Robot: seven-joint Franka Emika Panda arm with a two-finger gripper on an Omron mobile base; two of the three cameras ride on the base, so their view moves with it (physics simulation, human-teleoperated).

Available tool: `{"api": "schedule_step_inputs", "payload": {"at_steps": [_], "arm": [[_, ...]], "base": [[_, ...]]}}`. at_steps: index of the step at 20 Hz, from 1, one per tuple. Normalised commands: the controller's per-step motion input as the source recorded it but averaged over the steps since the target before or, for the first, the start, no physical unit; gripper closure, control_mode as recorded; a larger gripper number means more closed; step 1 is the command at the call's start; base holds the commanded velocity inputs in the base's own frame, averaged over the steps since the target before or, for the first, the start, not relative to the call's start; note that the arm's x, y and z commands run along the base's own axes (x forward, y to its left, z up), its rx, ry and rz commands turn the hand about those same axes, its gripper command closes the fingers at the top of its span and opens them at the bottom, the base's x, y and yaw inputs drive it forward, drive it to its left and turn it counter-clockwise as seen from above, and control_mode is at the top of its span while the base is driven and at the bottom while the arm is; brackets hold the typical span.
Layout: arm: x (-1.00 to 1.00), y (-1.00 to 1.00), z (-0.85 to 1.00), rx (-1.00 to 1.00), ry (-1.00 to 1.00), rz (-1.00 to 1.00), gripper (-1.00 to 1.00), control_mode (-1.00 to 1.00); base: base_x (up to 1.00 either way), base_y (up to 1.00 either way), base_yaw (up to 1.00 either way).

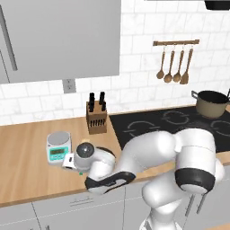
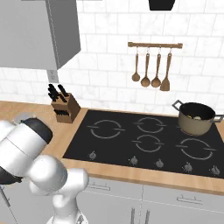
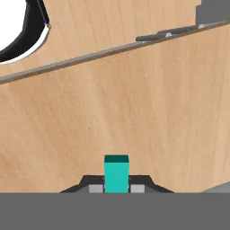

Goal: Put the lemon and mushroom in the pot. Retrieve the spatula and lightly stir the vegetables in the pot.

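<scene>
My gripper point(image 1: 71, 161) is low over the wooden counter point(image 1: 27, 152), just right of the scale, with the arm bent down to it. In the hand view the teal handle end of the spatula point(image 3: 116, 170) sits between the two fingertips, and the gripper point(image 3: 116, 189) is shut on it; the blade is hidden. A speck of the teal spatula point(image 1: 81, 173) peeks out under the hand. The tan pot point(image 1: 211, 104) point(image 2: 195, 118) stands on the far right back burner. Small pale bits show inside its rim, too small to tell as lemon or mushroom.
A knife block point(image 1: 96, 117) point(image 2: 65, 107) stands by the wall behind the hand, and a white scale point(image 1: 59, 146) is to the hand's left. The black cooktop point(image 1: 148, 126) point(image 2: 144, 140) lies to the right. Wooden utensils point(image 1: 175, 63) point(image 2: 153, 65) hang on a rail.
</scene>
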Motion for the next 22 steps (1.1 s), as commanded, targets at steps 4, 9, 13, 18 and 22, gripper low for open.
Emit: {"api": "schedule_step_inputs", "payload": {"at_steps": [4, 9, 13, 18, 22], "arm": [[-0.58, -0.06, 1.0, 0.22, -0.04, 0.0, 1.0, -1.0], [-0.45, -0.18, 1.0, 0.33, 0.02, 0.0, 1.0, -1.0], [-0.21, 0.0, 1.0, 0.4, 0.07, -0.03, 1.0, -1.0], [-0.23, -0.02, 1.0, 0.41, 0.18, -0.16, 1.0, -1.0], [-0.28, -0.26, 1.0, 0.41, 0.37, -0.41, 1.0, -1.0]], "base": [[0.0, 0.0, 0.0], [0.0, 0.0, 0.0], [0.0, 0.0, 0.0], [0.0, 0.0, 0.0], [0.0, 0.0, 0.0]]}}
